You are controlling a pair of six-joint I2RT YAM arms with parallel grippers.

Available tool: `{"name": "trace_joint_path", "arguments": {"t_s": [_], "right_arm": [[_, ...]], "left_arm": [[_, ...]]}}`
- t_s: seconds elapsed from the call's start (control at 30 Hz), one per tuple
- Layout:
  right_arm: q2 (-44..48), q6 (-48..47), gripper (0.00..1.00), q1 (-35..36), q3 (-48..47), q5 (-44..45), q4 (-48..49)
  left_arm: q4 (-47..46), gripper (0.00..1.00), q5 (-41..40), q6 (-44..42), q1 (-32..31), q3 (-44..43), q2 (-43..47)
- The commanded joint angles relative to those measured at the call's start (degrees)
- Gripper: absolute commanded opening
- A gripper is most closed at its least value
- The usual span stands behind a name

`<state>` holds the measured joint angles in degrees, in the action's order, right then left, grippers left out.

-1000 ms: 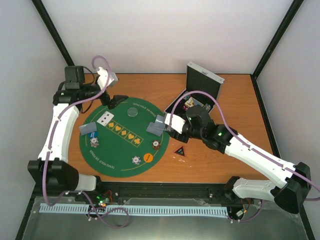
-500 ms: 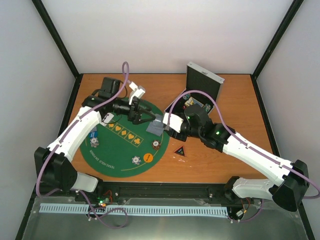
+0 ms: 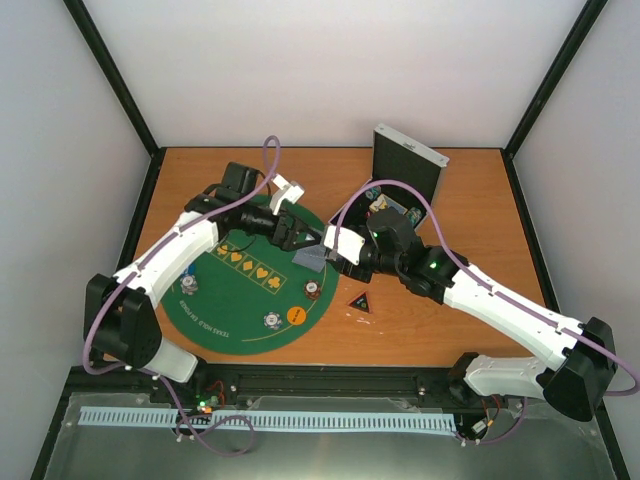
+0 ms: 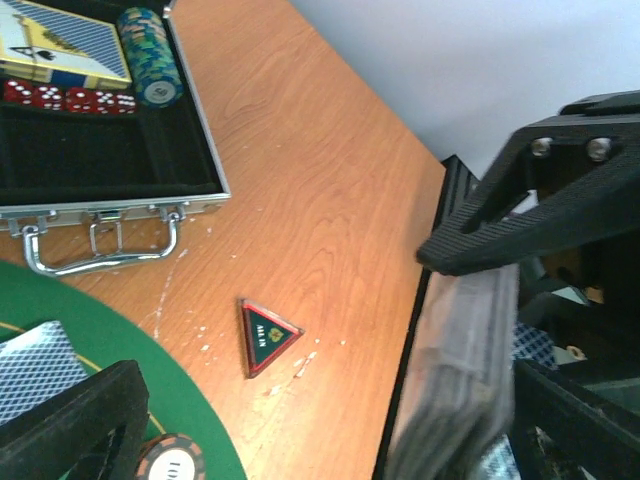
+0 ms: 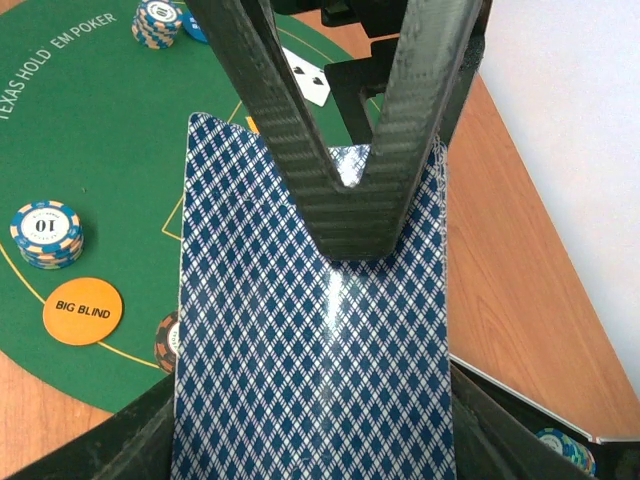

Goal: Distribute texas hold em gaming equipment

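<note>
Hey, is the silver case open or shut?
Open: the silver case has its lid raised, and the left wrist view shows a card deck, red dice and chips inside.

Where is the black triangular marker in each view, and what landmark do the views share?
Top external: marker on bare wood just off the mat, lower right of it.
Left wrist: lower centre, on wood right of the mat, below the case.
Right wrist: not in it.
Shared landmark: the green mat, in all three.

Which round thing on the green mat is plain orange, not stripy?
The BIG BLIND disc, near the edge of the mat; the poker chips have striped rims.
</note>
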<state>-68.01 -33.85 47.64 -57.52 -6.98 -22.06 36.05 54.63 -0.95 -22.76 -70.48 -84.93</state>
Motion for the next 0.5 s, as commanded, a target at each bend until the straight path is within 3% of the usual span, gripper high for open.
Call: {"name": "trace_joint_path", "arguments": {"t_s": [0.0,0.47], "right_arm": [[0.5,-0.1,0.52,0.4,-1.3,-0.1,1.9],[2.2,-0.2,0.52,0.4,-0.1,1.3,1.5]], "left_arm": [[-1.6,0.96,-3.7,1.1,-0.3,0.0,0.1],[1.1,0.97,-5.6,-2.0,-0.3,1.1,3.8]]}}
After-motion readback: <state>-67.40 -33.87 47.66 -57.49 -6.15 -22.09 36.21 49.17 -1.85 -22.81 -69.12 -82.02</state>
